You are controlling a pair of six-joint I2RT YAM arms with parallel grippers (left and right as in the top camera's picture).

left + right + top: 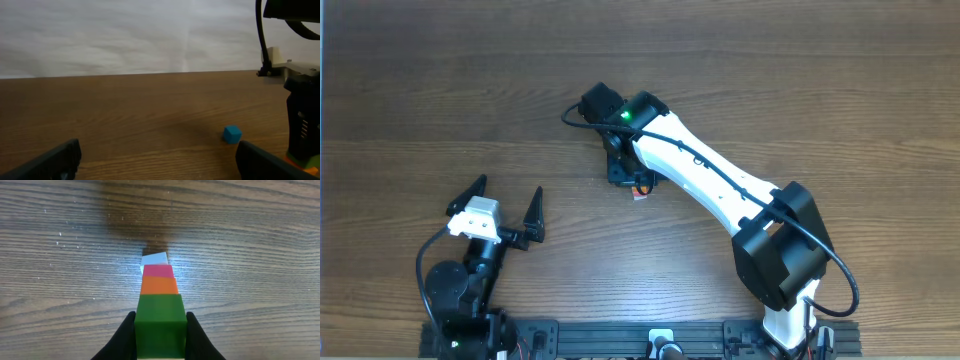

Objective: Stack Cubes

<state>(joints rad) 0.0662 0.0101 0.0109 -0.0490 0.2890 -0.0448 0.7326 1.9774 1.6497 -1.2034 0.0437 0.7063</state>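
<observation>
Placement: green cube [160, 311] pinched in right gripper [160, 324] over orange cube [159, 285]; square edges, open gently, lift straight; left gripper [510, 187] spread, parked.

You've got a wood-grain table [55, 225], smooth with a slight sheen. Green cube [160, 326] looks like matt plastic. Right gripper [160, 316]: matt black plastic.

- Soft, even overhead light covers the wooden worktop [420, 100]; shadows fall short.
- White glare flares on the wood beside the cube stack [159, 280], with a dark shadow beyond it.
- Left wrist view: dimmer, pale wall [125, 35] washed out.
</observation>
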